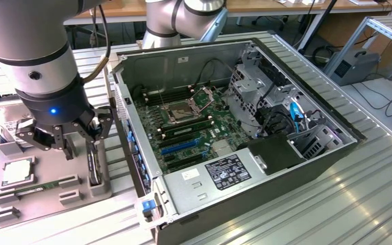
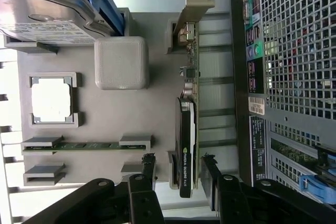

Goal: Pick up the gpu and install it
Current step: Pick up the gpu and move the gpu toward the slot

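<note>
Gpu (image 2: 187,140) beneath the hand's (image 2: 178,161) parted fingers (image 2: 148,169)

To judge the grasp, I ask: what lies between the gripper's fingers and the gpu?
Nothing foreign: in the wrist view the open gripper straddles the gpu, one finger on each side, and only the gray holder tray and the metal table top show in the gaps.

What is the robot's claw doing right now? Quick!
Gripper: open, one finger on each side of the gpu, which stands on edge in the grey tray.
</note>
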Motion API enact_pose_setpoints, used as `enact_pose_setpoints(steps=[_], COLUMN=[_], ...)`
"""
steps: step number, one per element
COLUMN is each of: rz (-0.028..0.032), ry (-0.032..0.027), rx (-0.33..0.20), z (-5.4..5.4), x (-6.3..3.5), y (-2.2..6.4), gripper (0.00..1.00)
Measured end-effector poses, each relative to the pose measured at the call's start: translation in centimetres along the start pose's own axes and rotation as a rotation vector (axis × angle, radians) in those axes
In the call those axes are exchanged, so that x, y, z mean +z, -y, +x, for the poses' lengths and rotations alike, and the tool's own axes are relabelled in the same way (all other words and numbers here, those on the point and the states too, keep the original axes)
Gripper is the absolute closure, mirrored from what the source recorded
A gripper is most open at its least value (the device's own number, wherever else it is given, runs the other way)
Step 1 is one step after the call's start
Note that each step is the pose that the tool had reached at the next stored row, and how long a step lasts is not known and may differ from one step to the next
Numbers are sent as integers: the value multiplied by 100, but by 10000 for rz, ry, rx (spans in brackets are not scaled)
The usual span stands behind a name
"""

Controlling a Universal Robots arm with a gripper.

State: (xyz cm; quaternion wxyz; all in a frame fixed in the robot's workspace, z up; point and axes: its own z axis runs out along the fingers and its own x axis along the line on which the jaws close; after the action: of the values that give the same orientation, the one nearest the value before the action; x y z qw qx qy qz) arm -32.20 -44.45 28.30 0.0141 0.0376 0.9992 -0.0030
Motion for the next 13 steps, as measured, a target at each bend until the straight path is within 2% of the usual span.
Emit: enact_pose_setpoints(steps=[13], rz=[106], ry=[9], rx=[-4], z=[-45], x=[12], y=[-101], gripper=[52])
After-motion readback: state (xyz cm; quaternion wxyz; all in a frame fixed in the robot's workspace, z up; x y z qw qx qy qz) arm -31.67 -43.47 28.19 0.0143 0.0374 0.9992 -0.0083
